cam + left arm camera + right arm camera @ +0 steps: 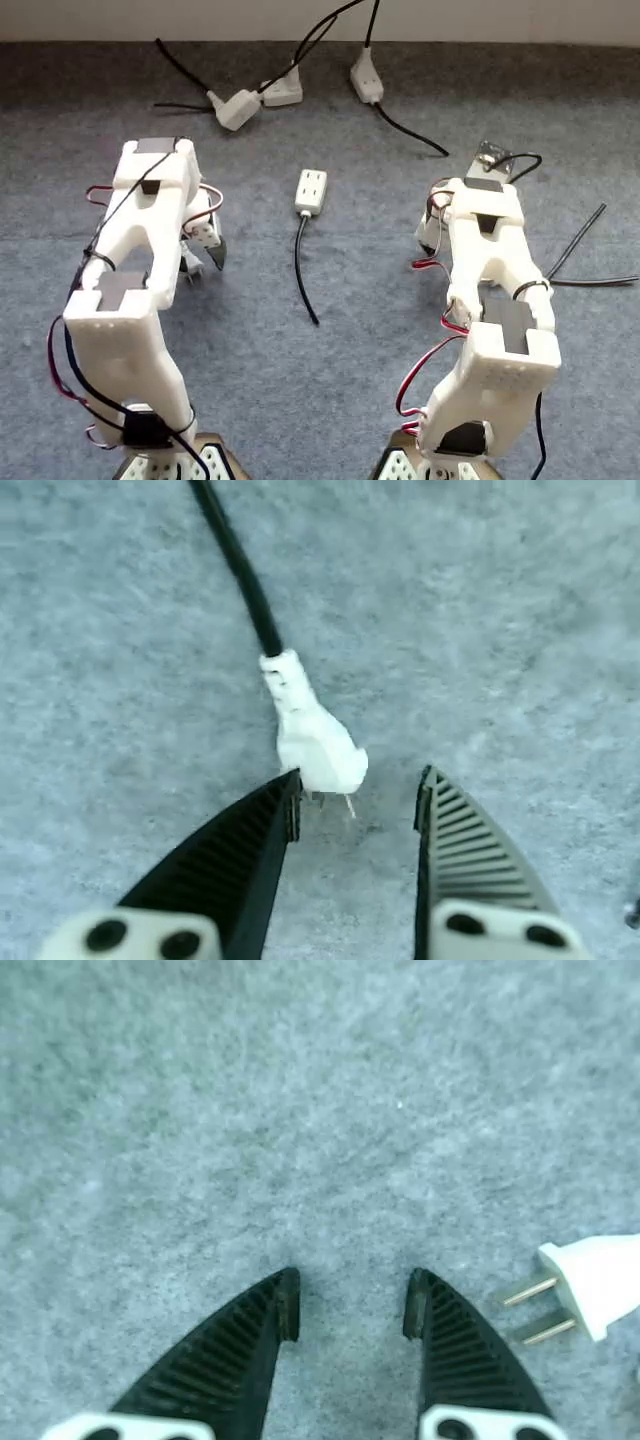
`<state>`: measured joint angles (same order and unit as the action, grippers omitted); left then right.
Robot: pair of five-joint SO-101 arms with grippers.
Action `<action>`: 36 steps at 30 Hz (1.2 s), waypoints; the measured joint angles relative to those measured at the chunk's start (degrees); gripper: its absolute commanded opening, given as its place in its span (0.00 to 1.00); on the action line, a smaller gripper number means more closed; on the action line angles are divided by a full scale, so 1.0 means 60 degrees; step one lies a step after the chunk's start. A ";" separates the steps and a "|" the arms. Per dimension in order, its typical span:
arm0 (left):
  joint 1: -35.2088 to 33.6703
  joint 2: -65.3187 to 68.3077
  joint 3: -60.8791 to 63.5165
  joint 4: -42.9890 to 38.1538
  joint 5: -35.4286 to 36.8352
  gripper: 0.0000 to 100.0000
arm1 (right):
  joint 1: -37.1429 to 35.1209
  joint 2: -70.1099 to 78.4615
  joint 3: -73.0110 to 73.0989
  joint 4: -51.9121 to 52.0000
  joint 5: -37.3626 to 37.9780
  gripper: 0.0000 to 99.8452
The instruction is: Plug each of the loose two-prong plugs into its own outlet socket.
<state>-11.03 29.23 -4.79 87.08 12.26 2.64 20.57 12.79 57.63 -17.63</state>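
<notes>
The left tool [358, 780] is held spread at a plug [315, 745], seemingly so that it can be pinched. The right tool [352, 1278] is spread beside a second plug [595, 1280]. The socket [311, 190] is laid between the arms.

Pretty standard hobby pair: blocky white plastic left arm [130, 290] and matching right arm [495, 300], black motor blocks [120, 288] set into the joints, thin red, white and black wires [425, 375] looping loose down the sides. Left hand [355, 790] and right hand [350, 1305] have black ribbed wedge fingers [230, 865] on white mounts [130, 938] with dark round screw holes.
</notes>
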 measured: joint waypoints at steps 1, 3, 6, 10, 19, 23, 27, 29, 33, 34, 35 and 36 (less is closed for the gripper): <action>-0.0147 0.0000 0.0029 0.0000 0.0000 0.20 | 0.0000 0.0000 0.0000 0.0000 0.0000 0.18; -0.0396 0.0088 0.0073 -0.0073 -0.0015 0.20 | 0.0000 0.0000 0.0000 0.0000 0.0000 0.18; -0.0703 0.0073 0.0176 -0.0073 0.0000 0.18 | 0.0000 0.0000 0.0000 0.0000 0.0000 0.18; -0.0703 0.0044 0.0469 -0.0293 0.0000 0.03 | 0.0000 0.0000 0.0000 0.0000 0.0000 0.18; -0.0659 0.0044 0.0557 -0.0469 -0.0015 0.01 | 0.0000 0.0000 0.0000 0.0000 0.0000 0.18; -0.0659 0.0044 0.0557 -0.0469 -0.0015 0.01 | 0.0000 0.0000 0.0000 0.0000 0.0000 0.18; -0.0659 0.0044 0.0557 -0.0469 -0.0015 0.01 | 0.0000 0.0000 0.0000 0.0000 0.0000 0.18; -0.0659 0.0044 0.0557 -0.0469 -0.0015 0.01 | 0.0000 0.0000 0.0000 0.0000 0.0000 0.18; -0.0659 0.0044 0.0571 -0.0733 -0.0264 0.03 | 0.0000 0.0000 0.0000 0.0000 0.0000 0.18; -0.0659 0.0044 0.0571 -0.0762 -0.0513 0.06 | 0.0000 0.0000 0.0000 0.0000 0.0000 0.18; -0.0659 0.0044 0.0571 -0.0777 -0.0733 0.10 | 0.0000 0.0000 0.0000 0.0000 0.0000 0.18; -0.0659 0.0044 0.0586 -0.0777 -0.0821 0.13 | 0.0000 0.0000 0.0000 0.0000 0.0000 0.18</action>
<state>-14.99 29.49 -1.27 82.42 7.34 2.64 20.57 12.79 57.63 -17.63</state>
